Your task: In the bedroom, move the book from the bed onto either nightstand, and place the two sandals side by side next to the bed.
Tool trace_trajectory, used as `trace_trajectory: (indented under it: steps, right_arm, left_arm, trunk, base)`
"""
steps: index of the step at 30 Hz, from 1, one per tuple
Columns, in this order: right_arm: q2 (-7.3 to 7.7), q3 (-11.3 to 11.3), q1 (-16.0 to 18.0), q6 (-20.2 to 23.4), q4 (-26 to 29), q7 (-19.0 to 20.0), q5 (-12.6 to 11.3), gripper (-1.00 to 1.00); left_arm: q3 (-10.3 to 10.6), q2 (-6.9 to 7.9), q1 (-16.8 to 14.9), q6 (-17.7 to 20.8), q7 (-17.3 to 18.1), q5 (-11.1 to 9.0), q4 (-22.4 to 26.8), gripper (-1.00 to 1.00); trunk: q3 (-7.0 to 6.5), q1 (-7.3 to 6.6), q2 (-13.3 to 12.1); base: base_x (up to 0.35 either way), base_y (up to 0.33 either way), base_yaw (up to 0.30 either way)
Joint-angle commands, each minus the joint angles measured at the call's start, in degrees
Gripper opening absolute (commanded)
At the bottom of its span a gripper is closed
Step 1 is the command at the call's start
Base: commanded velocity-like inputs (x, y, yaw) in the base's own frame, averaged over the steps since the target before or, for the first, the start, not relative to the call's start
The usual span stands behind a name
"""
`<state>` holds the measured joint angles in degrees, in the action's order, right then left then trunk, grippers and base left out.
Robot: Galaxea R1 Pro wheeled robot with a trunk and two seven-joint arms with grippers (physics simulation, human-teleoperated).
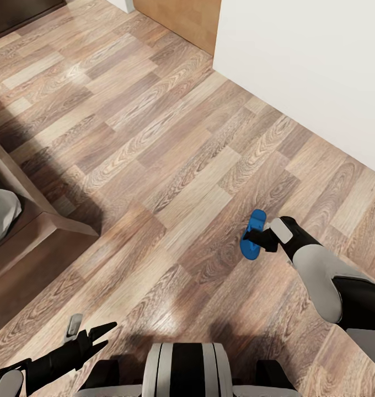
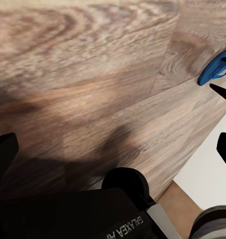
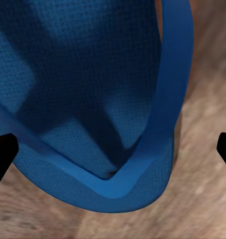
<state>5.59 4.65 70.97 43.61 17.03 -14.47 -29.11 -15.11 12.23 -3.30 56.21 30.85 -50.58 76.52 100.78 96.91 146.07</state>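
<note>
Head view puts the right gripper (image 1: 252, 236), jaws spread, at one blue sandal (image 1: 252, 234) on the floor (image 1: 171, 138). Left gripper (image 1: 102, 336) hangs spread, empty. Judging so, pairing sandals beside the bed (image 1: 33, 231) remains undone.

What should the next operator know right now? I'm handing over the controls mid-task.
Right pincer: open, down at one blue sandal on the floor, fingertips either side of it, not clamped yet.
Left pincer: open, empty, low near the base.
Bed: its corner is at the left.
Done: nothing confirmed.
Left: grip this sandal, set it by the bed, pair it with the other, then move the book.
</note>
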Motion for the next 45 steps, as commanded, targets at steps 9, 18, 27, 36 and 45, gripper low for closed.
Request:
trace_trajectory:
  steps: [9,18,27,36,45]
  right_arm:
    - [-0.04,0.36,-0.04,0.16,0.48,-0.39,-0.06,-1.00]
    - [-0.05,0.36,-0.04,0.22,0.54,-0.38,-0.06,-1.00]
    - [-0.06,0.41,-0.04,0.17,0.55,-0.38,-0.06,-1.00]
    - [-0.74,0.59,-0.04,0.08,0.55,-0.51,-0.06,-1.00]
    - [-0.83,0.76,-0.04,0.08,0.55,-0.91,0.08,-1.00]
  left_arm:
    - [-0.03,-0.01,-0.04,0.25,0.35,0.19,-0.14,1.00]
    - [-0.03,-0.02,-0.04,0.22,0.35,0.22,-0.30,1.00]
    - [0.00,-0.10,-0.04,0.18,0.35,0.22,-0.36,1.00]
    - [0.27,-0.32,-0.04,0.17,0.35,0.20,-0.49,1.00]
    - [0.50,-0.51,-0.04,0.29,0.35,0.28,-0.49,1.00]
  trunk:
    - [0.71,0.31,0.05]
    - [0.71,0.31,0.05]
    - [0.71,0.31,0.05]
    - [0.71,0.31,0.05]
    - [0.49,0.29,0.03]
  base:
    - [0.000,0.000,0.000]
    - [0.000,0.000,0.000]
    - [0.000,0.000,0.000]
    - [0.000,0.000,0.000]
    - [0.000,0.000,0.000]
